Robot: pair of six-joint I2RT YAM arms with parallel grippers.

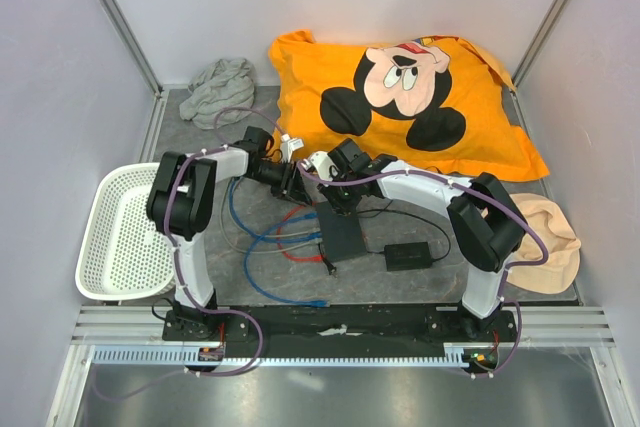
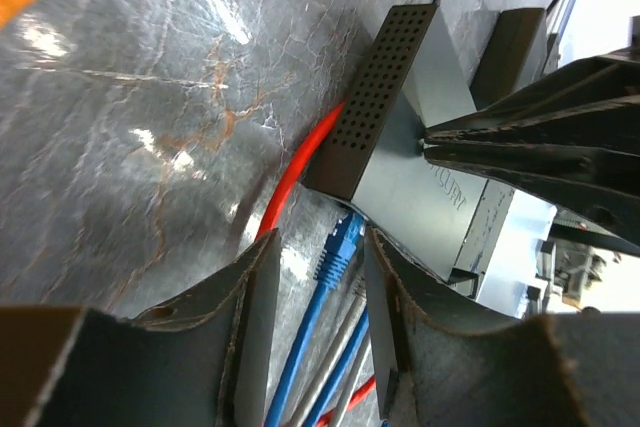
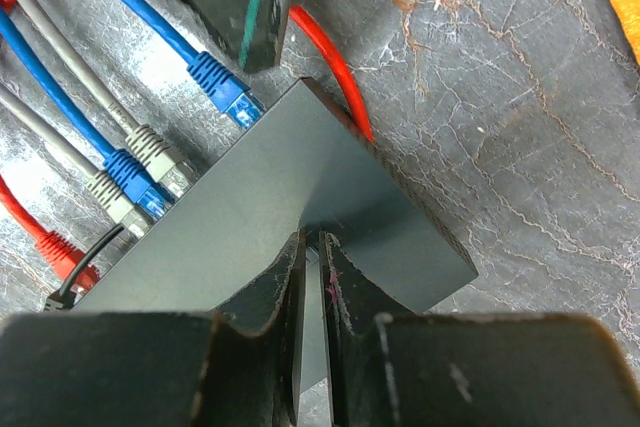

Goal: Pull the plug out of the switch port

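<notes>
The right gripper (image 3: 312, 242), tips all but clenched, is resting on top of the flat switch (image 1: 340, 232). Just beside the switch's socket edge, the left gripper (image 2: 320, 239), jaws parted, is nearing a blue plug (image 3: 225, 87).

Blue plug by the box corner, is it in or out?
In. The blue plug shows only the back of its clear tip outside the black box; a grey plug farther along sits pushed in.

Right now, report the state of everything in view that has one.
left gripper, part open, near blue Ethernet plug.
right gripper, shut, tips on switch.
blue Ethernet plug, seated in its port.
switch, lying flat.
other plugs, seated in switch ports.
</notes>
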